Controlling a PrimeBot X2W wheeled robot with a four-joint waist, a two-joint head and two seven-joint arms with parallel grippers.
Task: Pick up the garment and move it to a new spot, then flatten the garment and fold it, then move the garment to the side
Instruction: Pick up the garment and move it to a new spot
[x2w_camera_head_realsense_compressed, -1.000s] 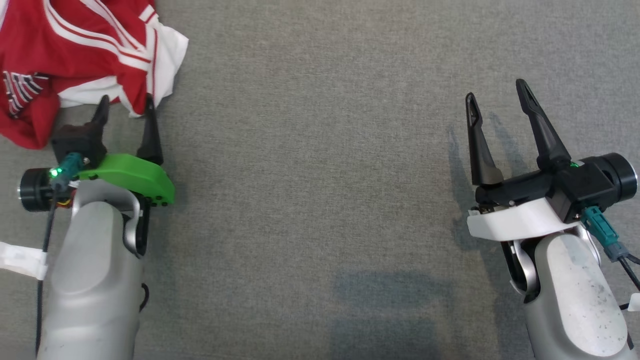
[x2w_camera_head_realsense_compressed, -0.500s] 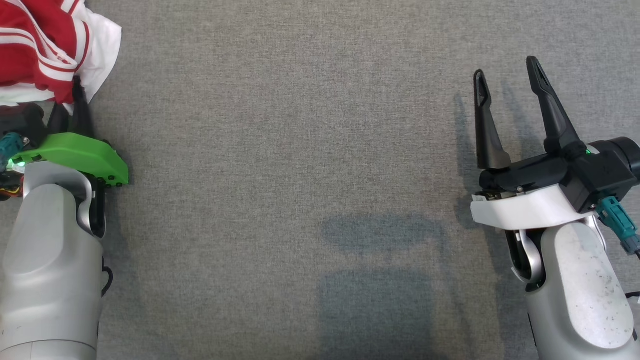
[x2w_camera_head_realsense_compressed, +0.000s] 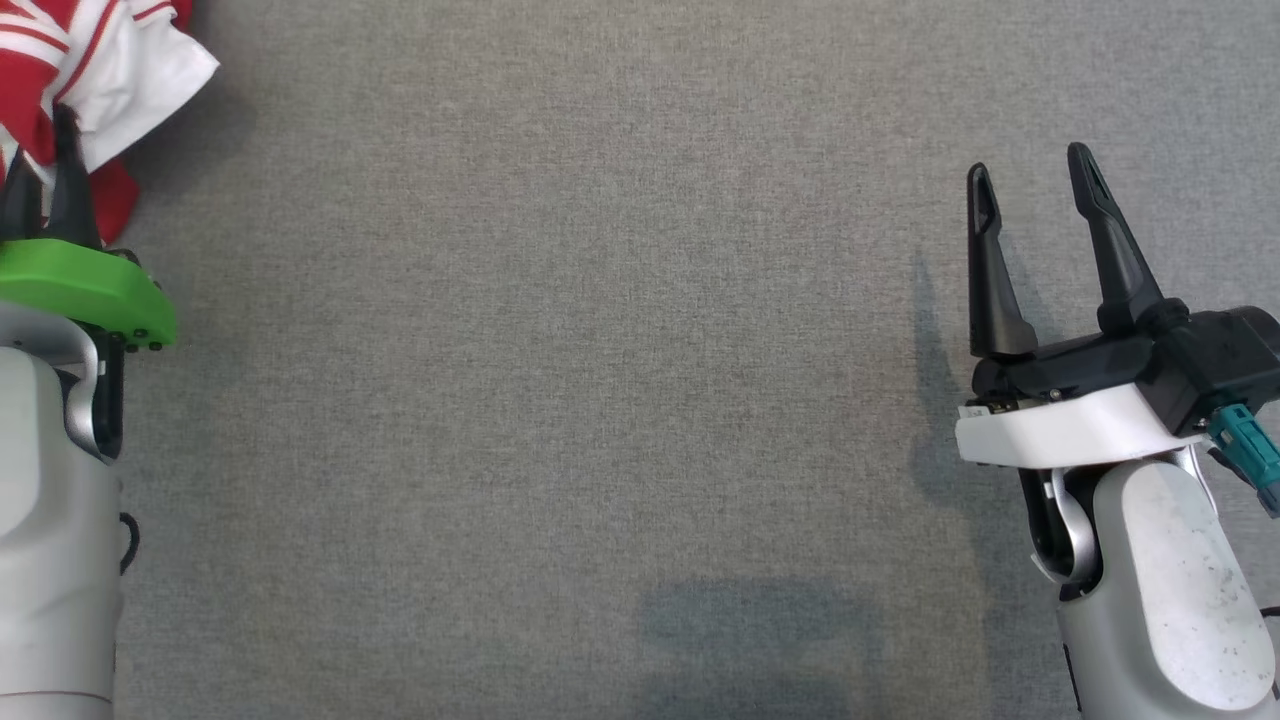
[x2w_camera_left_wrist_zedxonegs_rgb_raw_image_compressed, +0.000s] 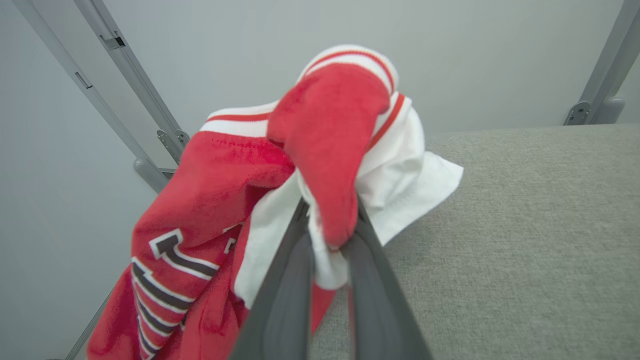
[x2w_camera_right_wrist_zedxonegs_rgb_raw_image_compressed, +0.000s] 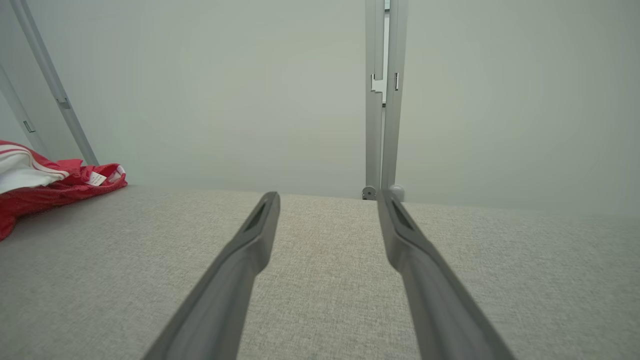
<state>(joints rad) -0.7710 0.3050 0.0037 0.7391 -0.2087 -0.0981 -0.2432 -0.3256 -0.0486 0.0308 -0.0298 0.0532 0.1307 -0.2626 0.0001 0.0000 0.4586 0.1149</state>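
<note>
In the left wrist view, the left gripper (x2w_camera_left_wrist_zedxonegs_rgb_raw_image_compressed: 332, 227) had its two dark fingers pressed together on a bunched fold of the red-and-white striped fabric garment (x2w_camera_left_wrist_zedxonegs_rgb_raw_image_compressed: 215, 200). The rest of the garment hung toward the lower left of that frame. In the head view it sat in the upper left corner, over the grey woven cloth surface (x2w_camera_head_realsense_compressed: 600, 350). At the right of that frame, the right gripper (x2w_camera_head_realsense_compressed: 1030, 165) had its jaws spread wide on nothing, well apart from the garment.
</note>
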